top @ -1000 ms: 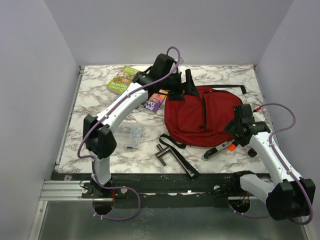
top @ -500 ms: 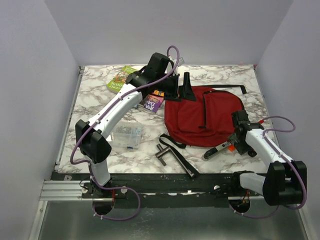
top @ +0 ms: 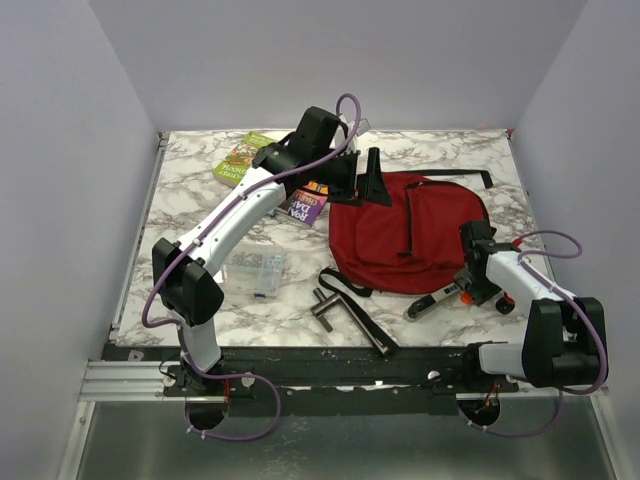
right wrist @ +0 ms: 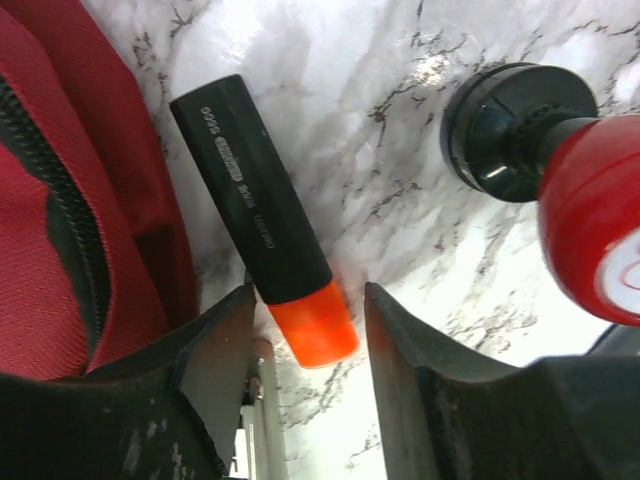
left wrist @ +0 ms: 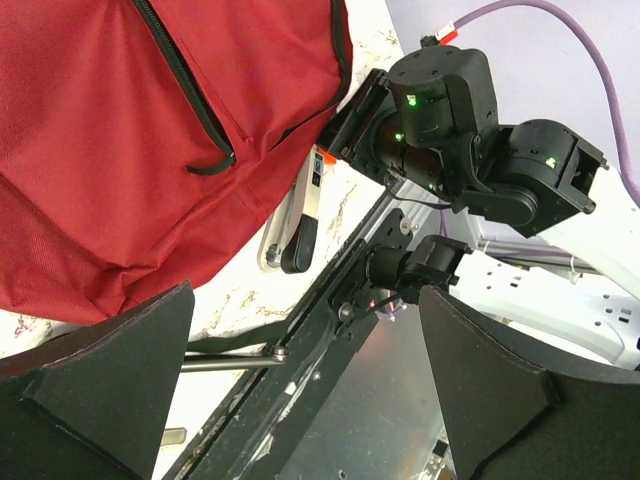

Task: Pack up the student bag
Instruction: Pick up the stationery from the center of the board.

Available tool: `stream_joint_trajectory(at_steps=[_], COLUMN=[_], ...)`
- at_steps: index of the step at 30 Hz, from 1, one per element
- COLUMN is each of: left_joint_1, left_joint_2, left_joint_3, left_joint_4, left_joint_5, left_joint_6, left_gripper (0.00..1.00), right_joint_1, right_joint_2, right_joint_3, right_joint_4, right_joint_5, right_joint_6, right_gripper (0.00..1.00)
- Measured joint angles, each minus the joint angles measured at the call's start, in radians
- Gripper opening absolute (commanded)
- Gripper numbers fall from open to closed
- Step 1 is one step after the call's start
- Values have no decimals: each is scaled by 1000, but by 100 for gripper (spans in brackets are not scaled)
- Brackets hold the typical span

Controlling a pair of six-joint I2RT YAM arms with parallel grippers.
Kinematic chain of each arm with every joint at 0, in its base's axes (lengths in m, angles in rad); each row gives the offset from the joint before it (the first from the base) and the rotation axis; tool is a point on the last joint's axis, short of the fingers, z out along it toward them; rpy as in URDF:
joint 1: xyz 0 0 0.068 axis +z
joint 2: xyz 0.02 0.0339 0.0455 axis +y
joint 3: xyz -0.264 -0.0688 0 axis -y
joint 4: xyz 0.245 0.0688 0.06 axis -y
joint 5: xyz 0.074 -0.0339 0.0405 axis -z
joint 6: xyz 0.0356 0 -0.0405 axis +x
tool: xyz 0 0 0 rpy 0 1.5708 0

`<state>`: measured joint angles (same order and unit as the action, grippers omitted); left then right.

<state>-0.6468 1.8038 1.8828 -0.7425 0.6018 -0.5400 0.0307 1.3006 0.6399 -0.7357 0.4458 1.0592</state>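
Dropping low over the last second, the right end effector (right wrist: 306, 305) had come down beside the lower right edge of the student bag (top: 400, 235) and settled astride a black highlighter (right wrist: 262, 215) with an orange cap. Its jaws had narrowed on the way. In the wrist view they stood on either side of the orange end, still open, with only a thin gap left and no firm clamp yet. A red and black round item (right wrist: 560, 180) lay near, at the upper right of that frame.

The left end effector (left wrist: 305, 330) had drawn back slightly, then held. It hung wide open and empty over the bag's upper left edge.

The bag lay flat on the marble tabletop (top: 480, 150), right of centre in the top view, and its zippers appeared shut. Packing seemed only just begun: the highlighter looked like the 1st pick, and the bag probably still needed opening.
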Motion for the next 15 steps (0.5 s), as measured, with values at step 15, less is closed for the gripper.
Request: stream_joint_trajectory(at_steps=[15], left_joint_1=[3], left_joint_2=[48], left_joint_3=[0], left_joint_4=[0], left_joint_5=[14], left_joint_6=[5], left_gripper=[97], right_joint_1=[0], right_joint_2=[-49], right_joint_3=[-40], right_joint_4=[56], right_joint_5=[-23], right_joint_6=[26], right_gripper=[20])
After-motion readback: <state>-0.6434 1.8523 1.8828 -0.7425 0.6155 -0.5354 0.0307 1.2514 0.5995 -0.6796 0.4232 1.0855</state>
